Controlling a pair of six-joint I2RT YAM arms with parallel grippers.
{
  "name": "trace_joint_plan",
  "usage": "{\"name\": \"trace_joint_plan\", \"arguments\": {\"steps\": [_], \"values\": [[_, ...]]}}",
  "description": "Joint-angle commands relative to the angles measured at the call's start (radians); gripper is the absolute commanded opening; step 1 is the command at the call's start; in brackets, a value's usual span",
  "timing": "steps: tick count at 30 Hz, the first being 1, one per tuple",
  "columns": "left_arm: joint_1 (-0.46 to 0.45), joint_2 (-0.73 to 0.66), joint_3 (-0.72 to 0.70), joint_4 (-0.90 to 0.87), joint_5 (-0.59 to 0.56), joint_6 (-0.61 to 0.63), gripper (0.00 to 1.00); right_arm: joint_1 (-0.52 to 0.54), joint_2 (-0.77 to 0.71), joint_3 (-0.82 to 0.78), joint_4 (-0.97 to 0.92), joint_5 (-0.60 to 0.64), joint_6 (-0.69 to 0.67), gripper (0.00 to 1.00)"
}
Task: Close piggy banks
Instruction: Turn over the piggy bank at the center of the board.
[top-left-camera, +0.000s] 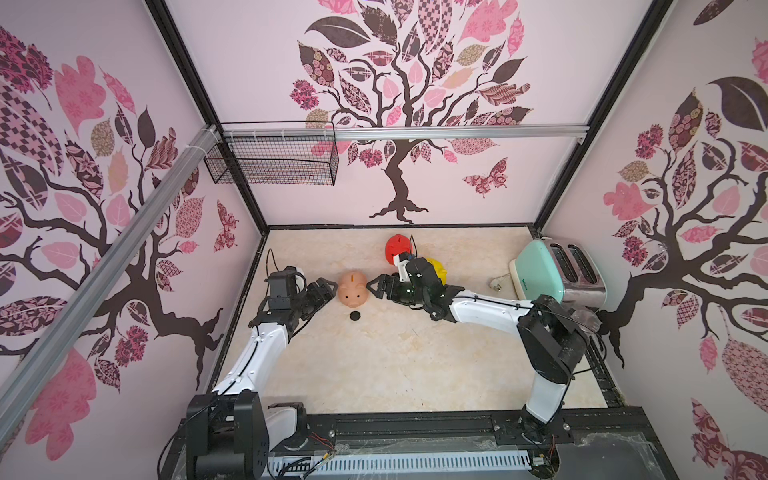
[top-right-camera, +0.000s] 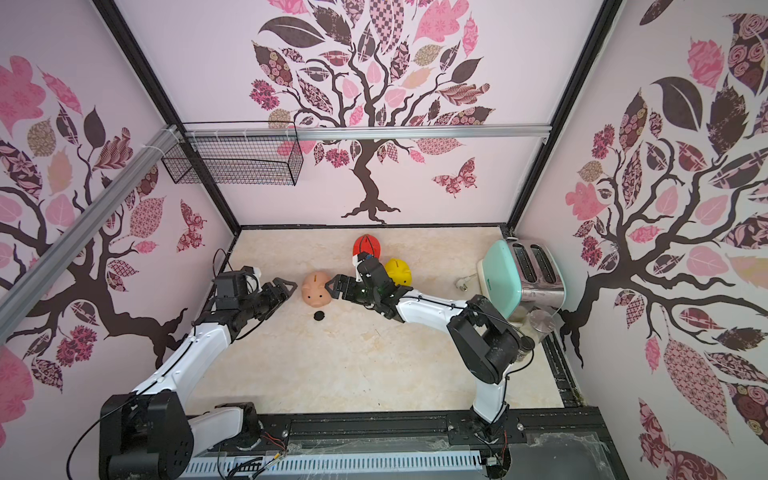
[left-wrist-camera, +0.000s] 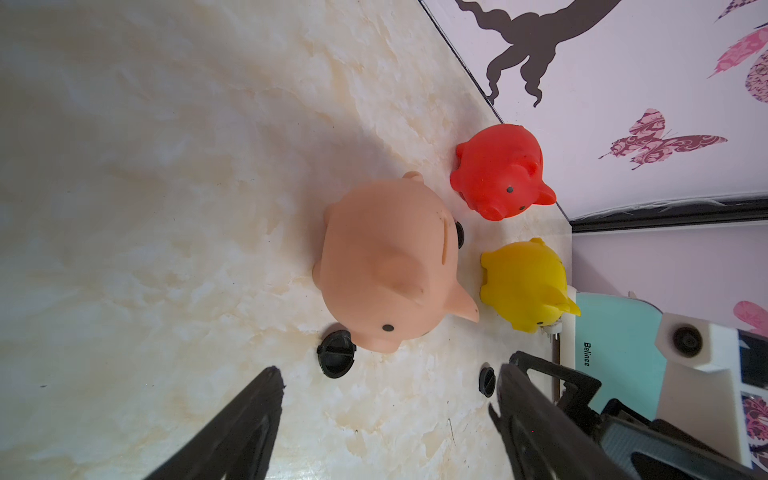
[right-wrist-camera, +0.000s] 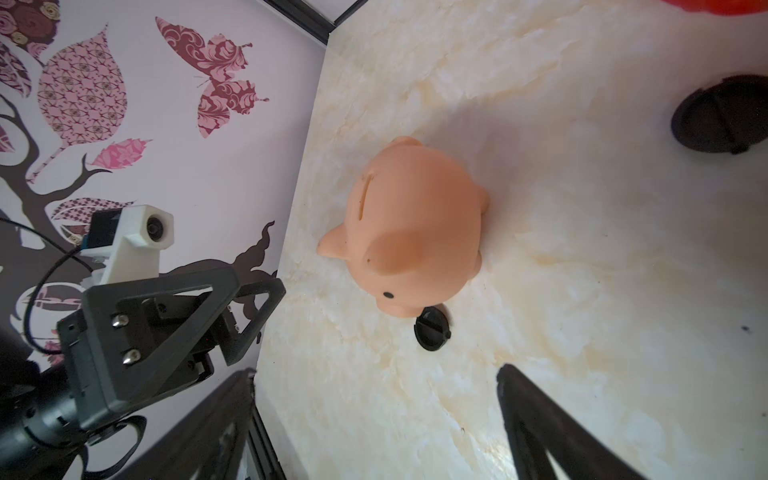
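Note:
The peach-pink piggy bank (top-left-camera: 353, 289) (top-right-camera: 316, 289) stands upright on the marble floor between my two grippers. My left gripper (top-left-camera: 332, 291) (left-wrist-camera: 388, 372) is open just to its left, with nothing between the jaws. My right gripper (top-left-camera: 372, 289) (right-wrist-camera: 374, 372) is open just to its right, also with nothing in it. A black plug (top-left-camera: 354, 316) (left-wrist-camera: 336, 359) (right-wrist-camera: 432, 328) lies by the pig's snout. Behind stand the red piggy bank (top-left-camera: 397, 248) (left-wrist-camera: 498, 170) and the yellow piggy bank (top-right-camera: 399, 271) (left-wrist-camera: 525, 284), partly hidden by my right arm. A second plug (left-wrist-camera: 487, 380) (right-wrist-camera: 719, 114) lies under my right gripper.
A mint-green toaster (top-left-camera: 552, 270) stands at the right wall, its cord plug (top-left-camera: 496, 282) on the floor beside it. A wire basket (top-left-camera: 274, 160) hangs on the back left wall. Another black plug (left-wrist-camera: 458, 235) peeks out behind the pink pig.

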Motion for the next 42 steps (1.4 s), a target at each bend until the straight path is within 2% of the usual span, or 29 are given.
{"name": "trace_joint_plan", "arguments": {"steps": [1, 5, 17, 29, 42], "values": [[-0.002, 0.017, -0.009, 0.077, -0.005, -0.014, 0.83, 0.007, 0.053, 0.072, -0.042, 0.015, -0.026, 0.93], [0.004, 0.042, -0.008, 0.102, -0.006, -0.015, 0.83, 0.01, 0.133, 0.166, -0.096, -0.025, -0.049, 0.91], [0.011, 0.147, 0.016, 0.158, 0.03, -0.028, 0.83, 0.017, 0.224, 0.255, -0.148, -0.017, -0.073, 0.87], [0.011, 0.19, 0.042, 0.172, 0.067, -0.029, 0.82, 0.017, 0.287, 0.345, -0.175, -0.022, -0.075, 0.82], [0.011, 0.264, 0.068, 0.199, 0.091, -0.028, 0.81, 0.017, 0.308, 0.342, -0.145, -0.02, -0.064, 0.78]]}}
